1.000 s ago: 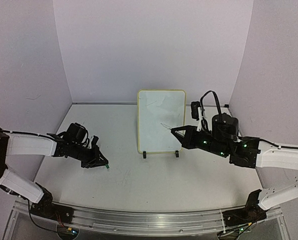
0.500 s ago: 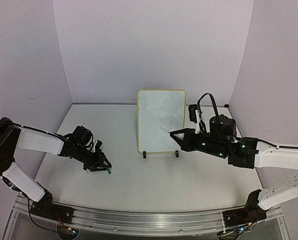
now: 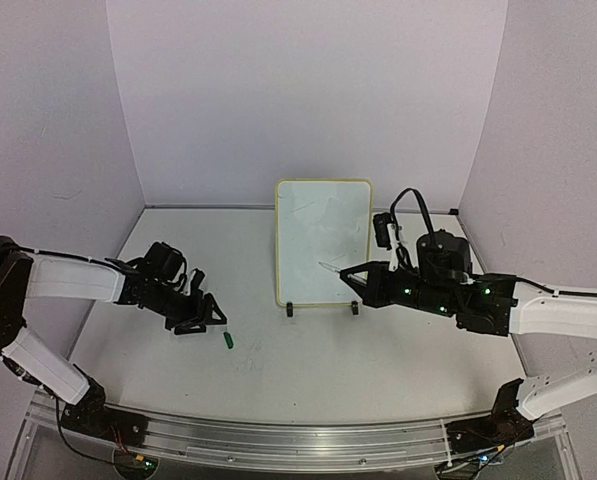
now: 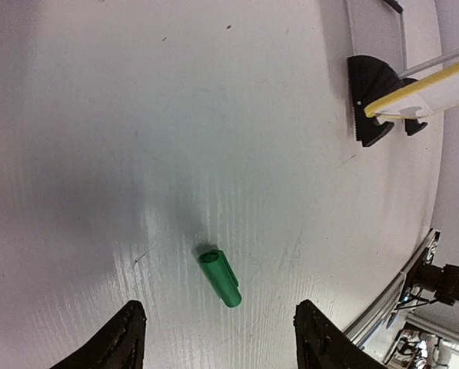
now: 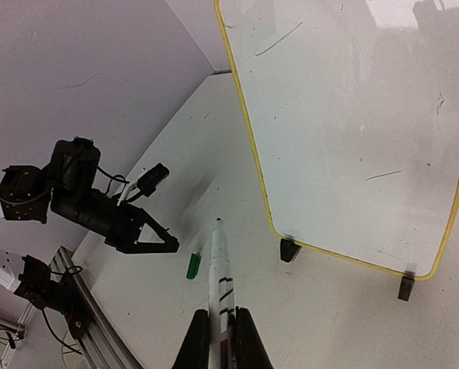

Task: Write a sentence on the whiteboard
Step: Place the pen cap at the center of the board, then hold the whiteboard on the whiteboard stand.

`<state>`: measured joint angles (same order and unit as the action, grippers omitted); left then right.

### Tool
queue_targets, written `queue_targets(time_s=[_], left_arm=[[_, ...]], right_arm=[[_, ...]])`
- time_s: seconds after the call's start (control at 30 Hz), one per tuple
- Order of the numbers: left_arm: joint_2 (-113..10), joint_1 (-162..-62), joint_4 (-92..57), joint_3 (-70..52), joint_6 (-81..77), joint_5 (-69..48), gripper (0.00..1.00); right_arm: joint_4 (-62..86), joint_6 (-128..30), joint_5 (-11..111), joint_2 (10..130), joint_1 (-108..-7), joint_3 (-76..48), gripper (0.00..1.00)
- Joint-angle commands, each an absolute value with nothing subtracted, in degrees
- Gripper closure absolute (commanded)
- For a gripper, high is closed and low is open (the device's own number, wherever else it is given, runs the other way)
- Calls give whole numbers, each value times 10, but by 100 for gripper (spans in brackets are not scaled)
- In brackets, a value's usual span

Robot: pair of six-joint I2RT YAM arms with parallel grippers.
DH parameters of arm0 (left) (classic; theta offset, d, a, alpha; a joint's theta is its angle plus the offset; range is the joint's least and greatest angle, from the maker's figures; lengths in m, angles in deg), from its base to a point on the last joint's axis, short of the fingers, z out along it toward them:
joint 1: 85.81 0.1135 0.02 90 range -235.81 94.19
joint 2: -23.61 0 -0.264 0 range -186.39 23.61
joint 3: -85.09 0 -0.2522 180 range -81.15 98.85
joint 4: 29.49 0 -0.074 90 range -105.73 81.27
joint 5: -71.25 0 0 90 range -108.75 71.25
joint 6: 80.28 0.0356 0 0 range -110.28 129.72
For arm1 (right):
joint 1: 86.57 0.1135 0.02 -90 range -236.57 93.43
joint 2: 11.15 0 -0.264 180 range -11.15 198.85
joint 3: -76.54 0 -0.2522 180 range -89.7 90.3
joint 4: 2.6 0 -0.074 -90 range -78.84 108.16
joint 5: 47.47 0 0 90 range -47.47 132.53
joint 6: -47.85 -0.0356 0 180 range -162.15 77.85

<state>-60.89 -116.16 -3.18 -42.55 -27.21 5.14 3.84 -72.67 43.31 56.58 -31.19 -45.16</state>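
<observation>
Whiteboard [image 3: 323, 240] unwritten, ahead-right of my right gripper [image 3: 352, 273].
Jaws clench the marker [image 5: 221, 269], tip short of the board; my left gripper [image 3: 204, 318] gapes, farther off.

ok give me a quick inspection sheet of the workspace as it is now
surface: white table, a few small scuffs
job's things: whiteboard upright on its black feet, only faint stray marks; marker uncapped, tip aimed toward the board, short of it
clutter: green cap lying loose on the table
grippers: left gripper jaws open, empty, beside the cap; right gripper jaws shut on the marker
cables: black cable looping above the right wrist
surroundings: pale lilac walls; metal rail along the near edge
</observation>
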Motion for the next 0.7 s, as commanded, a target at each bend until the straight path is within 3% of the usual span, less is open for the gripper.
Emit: queue_targets(time_s=[0.0,0.27,0.67], left_arm=[[-570,-1163,21,-343,-180,44,30],[-620,-1150,89,-158,-13,109,23],[-783,-1115,-49,16,45,286,24]], right_arm=[[53,-695,460,566,-312,-408,100],[101,-667,432,582,-315,-356,100],[93,-654,583,572,-403,-359,100]])
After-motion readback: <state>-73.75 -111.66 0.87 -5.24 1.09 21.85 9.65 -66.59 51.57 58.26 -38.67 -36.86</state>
